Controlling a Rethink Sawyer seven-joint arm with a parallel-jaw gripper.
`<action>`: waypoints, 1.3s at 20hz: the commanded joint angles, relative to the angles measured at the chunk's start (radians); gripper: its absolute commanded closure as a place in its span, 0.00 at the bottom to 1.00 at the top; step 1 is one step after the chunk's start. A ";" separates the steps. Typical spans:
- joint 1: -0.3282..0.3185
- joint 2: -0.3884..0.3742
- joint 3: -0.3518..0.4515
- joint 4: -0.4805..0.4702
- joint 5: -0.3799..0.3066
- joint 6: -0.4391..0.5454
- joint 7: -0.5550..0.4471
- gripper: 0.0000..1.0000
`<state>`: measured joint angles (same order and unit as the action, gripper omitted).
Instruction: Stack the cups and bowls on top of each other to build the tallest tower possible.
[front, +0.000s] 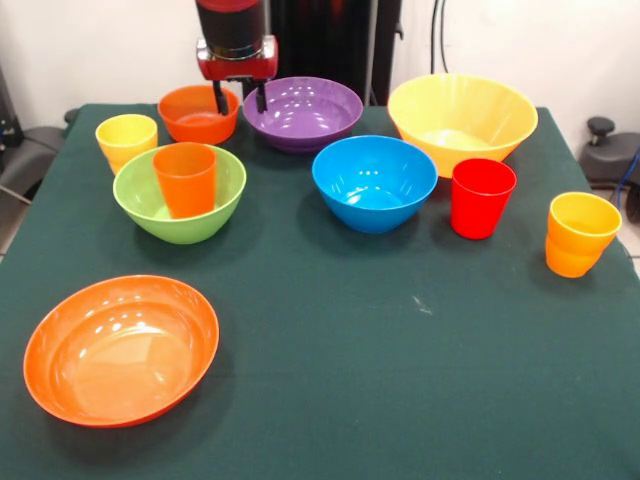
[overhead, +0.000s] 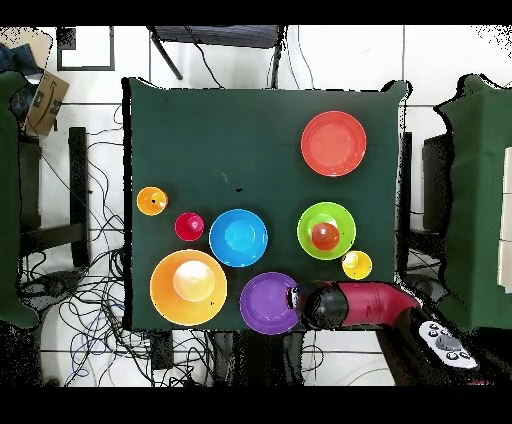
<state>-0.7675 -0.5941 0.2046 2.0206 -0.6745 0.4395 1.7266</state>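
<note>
The tower is barely begun: the orange cup (front: 186, 177) stands upright inside the green bowl (front: 180, 195), and nothing is on top of it. The tool (front: 240, 97) hangs released, its two dark fingers apart with nothing between them, low over the far edge of the bench (front: 400, 350). In the front view one finger (front: 219, 98) stands at the rim of the small deep orange bowl (front: 199, 113) and the other beside the purple bowl (front: 303, 112), so the step in hand looks like picking the small orange bowl as the next layer. That calls for a short shift over its near rim, a descent, and a pinch on the wall. The green bowl and cup sit just in front of the tool, on the camera's side; the yellow cup (front: 126, 139) is left of the small orange bowl; the blue bowl (front: 374, 182), red cup (front: 482, 197), big yellow bowl (front: 462, 121) and yellow-orange cup (front: 581, 233) lie off past the purple bowl; the wide shallow orange bowl (front: 121, 349) is well apart
</note>
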 joint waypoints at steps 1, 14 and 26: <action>-0.010 -0.016 0.096 0.007 0.023 0.096 -0.072 0.00; -0.007 -0.002 0.046 -0.029 0.000 -0.004 0.044 0.00; 0.033 0.032 -0.033 -0.049 0.028 -0.120 0.183 0.00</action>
<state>-0.7812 -0.6162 0.1714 2.0208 -0.6743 0.4458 1.7274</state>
